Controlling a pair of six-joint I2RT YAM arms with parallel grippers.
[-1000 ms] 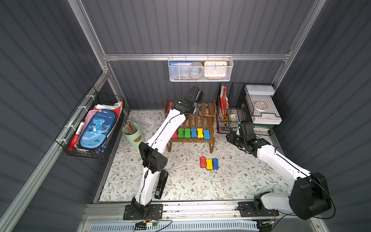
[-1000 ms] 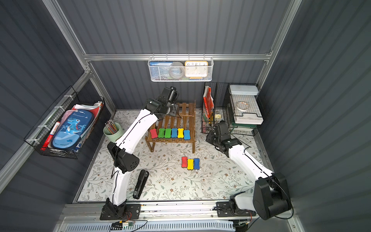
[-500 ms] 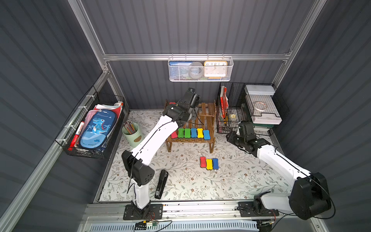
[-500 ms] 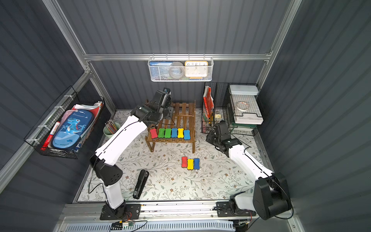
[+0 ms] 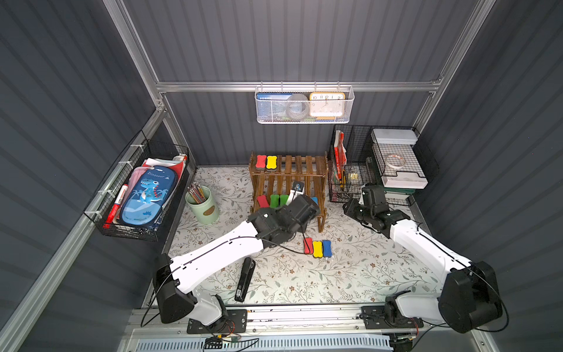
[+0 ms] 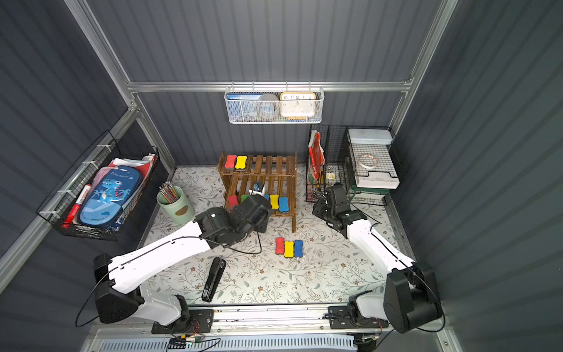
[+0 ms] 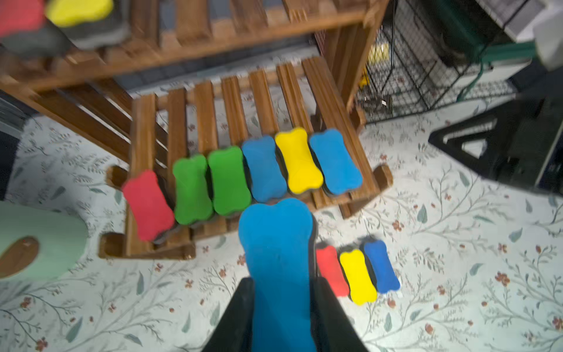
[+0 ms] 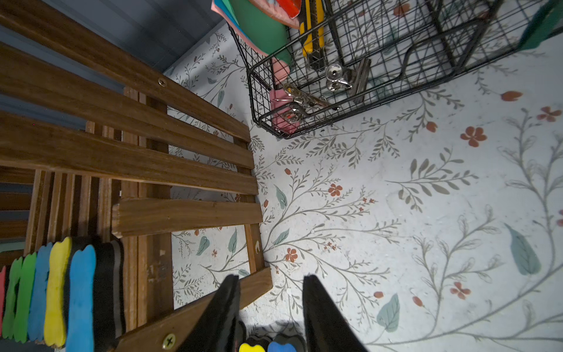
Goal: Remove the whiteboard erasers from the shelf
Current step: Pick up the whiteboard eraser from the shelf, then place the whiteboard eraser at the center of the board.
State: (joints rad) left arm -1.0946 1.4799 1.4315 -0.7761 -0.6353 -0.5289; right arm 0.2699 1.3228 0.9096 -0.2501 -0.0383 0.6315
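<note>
The left gripper (image 7: 281, 285) is clamped narrow on a blue eraser (image 7: 275, 243), held clear just in front of the shelf (image 7: 234, 100). It is best lowered flat, felt side down, beside the red-yellow-blue row (image 7: 356, 271) on the floral mat (image 7: 441, 198) (release only once seated). The eraser is bone-shaped foam on a dark base. Six others sit on the lower tier and two on the upper.

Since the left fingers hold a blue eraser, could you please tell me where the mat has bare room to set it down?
The mat is bare between the row of three erasers and the right arm, and in front of that row, beside the stapler. The lower tier of the shelf is crowded with six erasers.
</note>
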